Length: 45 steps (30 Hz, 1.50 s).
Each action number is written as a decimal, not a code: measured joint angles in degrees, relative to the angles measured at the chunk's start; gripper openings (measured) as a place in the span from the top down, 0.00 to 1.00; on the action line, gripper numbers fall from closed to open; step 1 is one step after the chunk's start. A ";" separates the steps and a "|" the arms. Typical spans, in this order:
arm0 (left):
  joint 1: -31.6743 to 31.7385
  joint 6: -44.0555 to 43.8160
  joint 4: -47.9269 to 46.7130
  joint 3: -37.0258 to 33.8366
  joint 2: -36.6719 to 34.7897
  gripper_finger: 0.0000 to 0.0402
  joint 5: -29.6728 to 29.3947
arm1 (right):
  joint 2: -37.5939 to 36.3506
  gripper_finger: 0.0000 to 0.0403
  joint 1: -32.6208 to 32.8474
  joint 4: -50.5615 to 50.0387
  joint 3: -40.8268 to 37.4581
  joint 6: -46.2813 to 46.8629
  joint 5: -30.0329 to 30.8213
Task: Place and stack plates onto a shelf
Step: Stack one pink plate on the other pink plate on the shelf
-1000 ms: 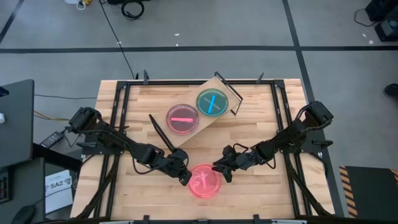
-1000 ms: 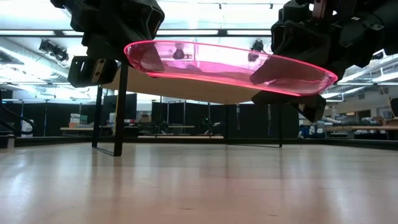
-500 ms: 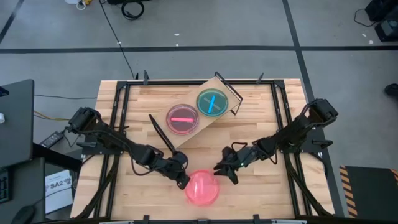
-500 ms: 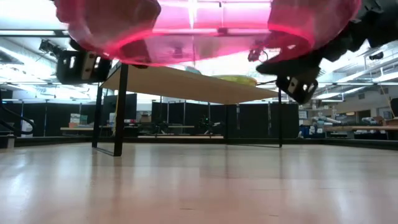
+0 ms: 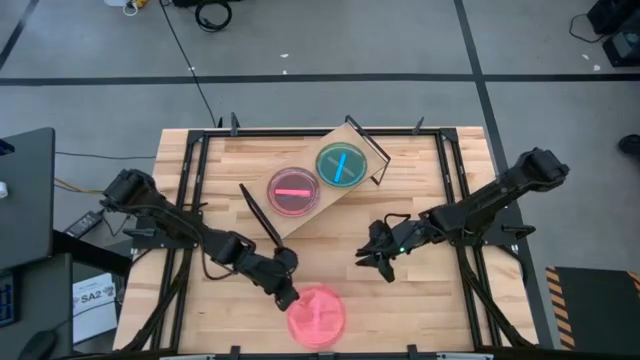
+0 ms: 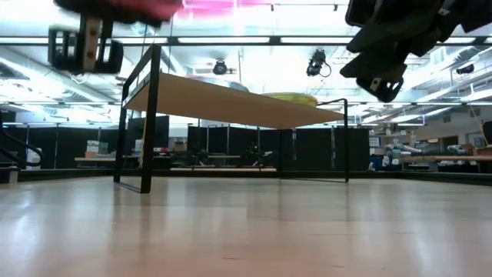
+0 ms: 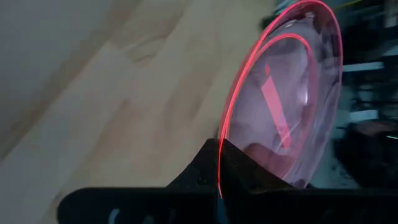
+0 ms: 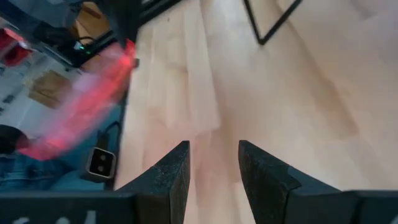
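Observation:
A pink translucent plate [image 5: 317,315] is in the air near the table's near edge, held by my left gripper [image 5: 286,296]. In the low view only its underside [image 6: 115,6] shows at the top. The shelf [image 5: 352,190] stands slantwise at the far middle of the table on black wire legs. A pink plate [image 5: 294,191] and a green plate [image 5: 340,165] rest on its board. My right gripper [image 5: 378,260] hovers open to the right of the held plate and touches nothing. The other plates are in view. My left gripper pinches the pink plate's rim [image 7: 219,163] on its far-left side, one finger over the rim and one beneath it. The fingers come slanting from the table's far left. The plate is lifted clear of the table and juts out past the fingertips.
The shelf's near black leg [image 5: 262,217] stands just behind the left arm. Bare slatted tabletop [image 5: 430,300] lies to the right of the held plate. The black frame rails [image 5: 462,200] run along both sides of the table.
Both grippers were at the pink plate a second ago. The right gripper has come off its right rim and drawn back toward the table's right and far side. The left gripper has carried the plate alone toward the near edge.

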 joint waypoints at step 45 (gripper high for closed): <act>43.33 19.61 -31.96 -0.07 -30.15 0.99 -2.96 | -8.05 0.65 -1.26 -4.16 0.00 -8.45 6.03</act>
